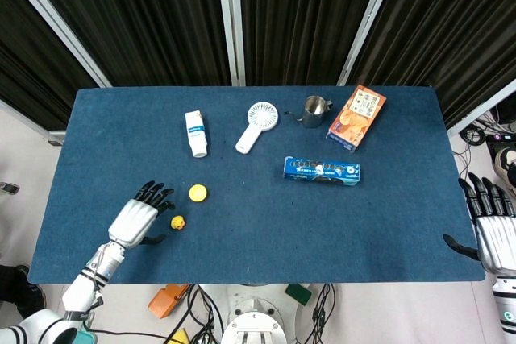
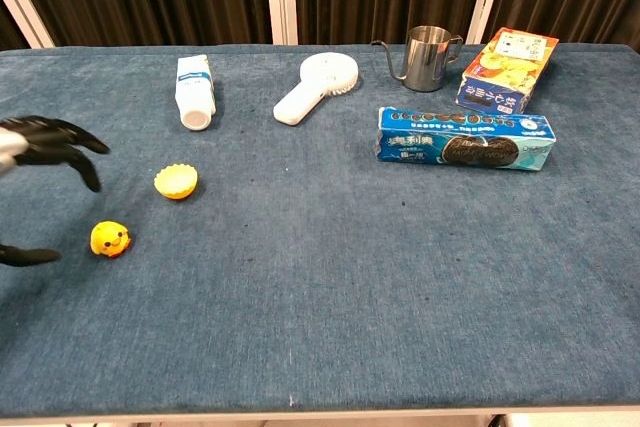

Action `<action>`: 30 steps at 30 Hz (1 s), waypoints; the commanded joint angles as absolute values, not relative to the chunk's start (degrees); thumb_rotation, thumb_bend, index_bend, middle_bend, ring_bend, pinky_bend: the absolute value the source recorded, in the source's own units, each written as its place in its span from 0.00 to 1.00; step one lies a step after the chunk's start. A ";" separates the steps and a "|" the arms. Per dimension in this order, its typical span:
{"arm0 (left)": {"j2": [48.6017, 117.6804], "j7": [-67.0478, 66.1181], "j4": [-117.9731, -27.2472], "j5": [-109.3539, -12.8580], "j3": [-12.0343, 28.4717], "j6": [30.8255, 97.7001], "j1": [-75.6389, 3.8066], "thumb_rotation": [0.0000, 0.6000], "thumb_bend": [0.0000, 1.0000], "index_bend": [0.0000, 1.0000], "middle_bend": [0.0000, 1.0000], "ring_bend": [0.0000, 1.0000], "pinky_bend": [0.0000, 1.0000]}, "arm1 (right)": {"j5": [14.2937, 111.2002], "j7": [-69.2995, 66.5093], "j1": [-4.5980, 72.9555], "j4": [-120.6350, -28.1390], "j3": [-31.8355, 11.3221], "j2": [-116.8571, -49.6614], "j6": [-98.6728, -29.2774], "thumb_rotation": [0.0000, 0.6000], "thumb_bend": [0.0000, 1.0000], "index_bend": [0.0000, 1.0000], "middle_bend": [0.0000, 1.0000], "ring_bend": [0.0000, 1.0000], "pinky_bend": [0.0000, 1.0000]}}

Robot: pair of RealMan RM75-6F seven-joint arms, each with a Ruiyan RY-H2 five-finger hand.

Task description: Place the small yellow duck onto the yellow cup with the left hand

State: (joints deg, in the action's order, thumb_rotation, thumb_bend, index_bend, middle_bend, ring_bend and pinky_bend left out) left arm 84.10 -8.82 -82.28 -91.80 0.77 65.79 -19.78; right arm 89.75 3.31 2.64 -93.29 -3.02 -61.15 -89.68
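Observation:
The small yellow duck (image 1: 178, 222) (image 2: 110, 239) sits on the blue table near its front left. The yellow cup (image 1: 197, 192) (image 2: 176, 181) lies just behind and to the right of it, a low scalloped cup. My left hand (image 1: 139, 215) (image 2: 45, 152) hovers just left of the duck, fingers spread, holding nothing and not touching it. My right hand (image 1: 489, 225) stays off the table's right edge, fingers apart and empty; the chest view does not show it.
A white bottle (image 1: 196, 133) lies behind the cup. Further right are a white hand fan (image 1: 256, 124), a metal pitcher (image 1: 314, 109), an orange-blue snack box (image 1: 356, 117) and a blue cookie pack (image 1: 322, 170).

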 commanded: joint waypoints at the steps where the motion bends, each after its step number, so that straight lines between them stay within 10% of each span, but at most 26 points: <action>1: 86.00 -9.11 -80.95 -90.37 1.19 64.32 -20.97 1.00 0.20 0.35 0.13 0.07 0.00 | 89.81 3.26 2.68 -93.18 -3.05 -61.24 -89.62 1.00 0.15 0.00 0.01 0.00 0.13; 30: 86.73 -11.23 -80.53 -87.07 0.81 63.23 -23.96 1.00 0.41 0.54 0.14 0.06 0.00 | 89.54 1.64 2.69 -91.33 -3.37 -62.12 -89.36 1.00 0.15 0.00 0.00 0.00 0.13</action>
State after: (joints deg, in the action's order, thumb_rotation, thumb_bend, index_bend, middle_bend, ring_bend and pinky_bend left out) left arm 86.95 -11.38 -80.29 -87.11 0.58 63.09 -23.77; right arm 89.54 1.64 2.69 -91.33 -3.36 -62.11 -89.36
